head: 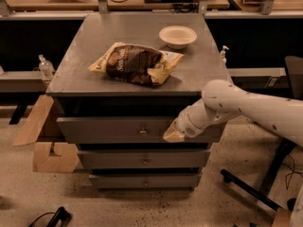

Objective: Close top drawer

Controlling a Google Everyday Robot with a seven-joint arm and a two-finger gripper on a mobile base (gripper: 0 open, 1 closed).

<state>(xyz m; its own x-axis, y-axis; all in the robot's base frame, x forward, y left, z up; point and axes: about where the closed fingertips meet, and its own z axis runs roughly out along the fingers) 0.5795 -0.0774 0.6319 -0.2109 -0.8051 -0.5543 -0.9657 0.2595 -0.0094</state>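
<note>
The top drawer (113, 129) is a wide grey box drawer with a small metal knob (143, 132) at its centre. It stands pulled out a little from the grey cabinet, with a dark gap above its front. My gripper (172, 135) is at the end of the white arm (246, 108), which reaches in from the right. The gripper rests against the drawer front, just right of the knob.
On the cabinet top (90, 56) lie a brown and yellow snack bag (135, 64) and a white bowl (177, 36). Two shallower drawers (142, 159) sit below. Cardboard pieces (42, 141) lie at the left. A black chair base (251, 188) is at the right.
</note>
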